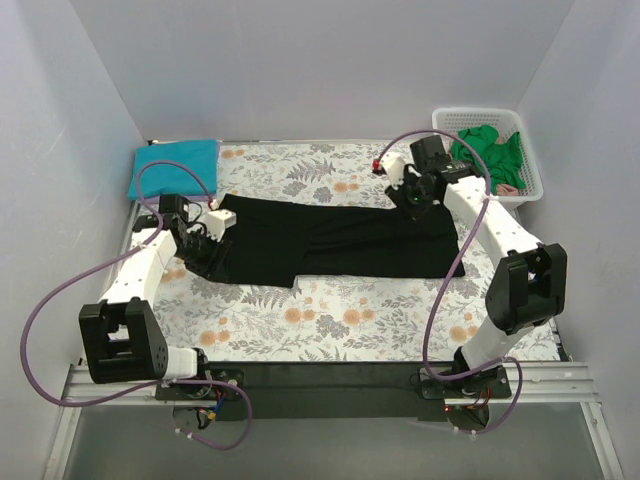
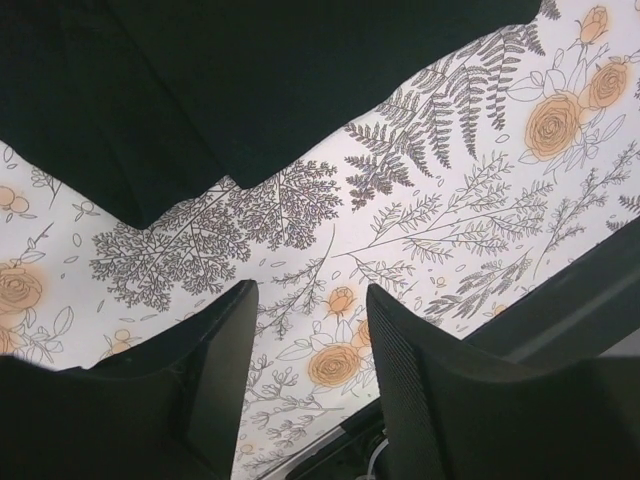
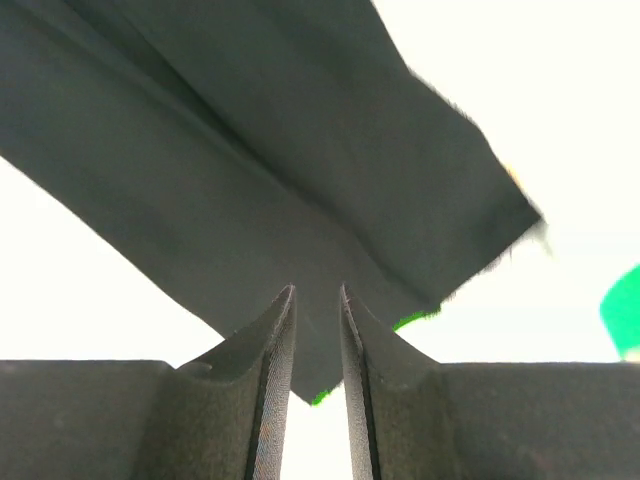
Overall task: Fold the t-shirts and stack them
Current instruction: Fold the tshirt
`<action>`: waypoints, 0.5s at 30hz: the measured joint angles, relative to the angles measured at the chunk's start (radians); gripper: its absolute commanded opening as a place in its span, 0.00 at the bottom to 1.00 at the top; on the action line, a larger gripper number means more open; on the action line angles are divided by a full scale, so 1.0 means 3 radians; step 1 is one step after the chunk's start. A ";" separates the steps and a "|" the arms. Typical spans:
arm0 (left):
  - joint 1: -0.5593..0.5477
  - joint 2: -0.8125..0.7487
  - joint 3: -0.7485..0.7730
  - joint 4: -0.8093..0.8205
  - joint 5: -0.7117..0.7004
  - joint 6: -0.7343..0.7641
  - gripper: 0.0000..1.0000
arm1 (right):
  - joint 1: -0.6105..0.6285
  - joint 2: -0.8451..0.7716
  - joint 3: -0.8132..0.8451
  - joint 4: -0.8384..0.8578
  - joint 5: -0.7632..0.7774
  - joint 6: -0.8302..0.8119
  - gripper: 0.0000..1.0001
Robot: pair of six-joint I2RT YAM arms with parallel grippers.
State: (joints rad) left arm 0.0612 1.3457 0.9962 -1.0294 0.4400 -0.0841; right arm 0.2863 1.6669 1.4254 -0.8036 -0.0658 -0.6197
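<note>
Top view only: black shirt [image 1: 340,240] spread mid-table, teal shirt [image 1: 175,165] back left, green shirts [image 1: 486,148] in basket [image 1: 534,168]. Left gripper [image 2: 310,300] apart, empty, just short of the shirt's hem, bare cover [image 2: 450,230] between the fingers. Right gripper [image 3: 316,300] nearly together at the shirt's corner; can't tell if it's pinching.

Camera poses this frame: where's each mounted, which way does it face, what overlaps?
Top external: above and behind the bases, looking down on the table cover, black t-shirt, teal t-shirt and basket; left arm and right arm show.
Left wrist: on the left arm, facing down past the left fingers at cover and the shirt's edge.
Right wrist: on the right arm, facing down past the right fingers at the shirt's corner.
Shared: all see the black t-shirt.
</note>
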 measured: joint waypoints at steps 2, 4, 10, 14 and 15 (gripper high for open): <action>0.0000 0.0056 -0.0010 0.0024 0.0017 0.0008 0.51 | 0.0182 -0.0027 0.0170 0.0029 -0.0264 0.0242 0.33; 0.0000 0.0132 -0.0051 0.0086 0.0067 -0.0005 0.52 | 0.0412 -0.0043 0.0163 0.0090 -0.0568 0.0520 0.35; 0.0000 0.0460 -0.0240 0.0239 0.0184 -0.0058 0.52 | 0.1144 -0.0045 -0.0565 0.0851 -0.1153 0.1432 0.51; 0.0000 0.0594 -0.0286 0.0276 0.0205 -0.0098 0.52 | 0.1656 0.0086 -0.0778 0.1328 -0.1157 0.1919 0.54; 0.0001 0.0594 -0.0286 0.0287 0.0209 -0.0111 0.52 | 0.1773 0.0118 -0.0837 0.1513 -0.1130 0.2031 0.54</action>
State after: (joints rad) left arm 0.0616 1.5238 0.9104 -0.9432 0.5026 -0.1173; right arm 0.8181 1.7023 1.1744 -0.3496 -0.4049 -0.0105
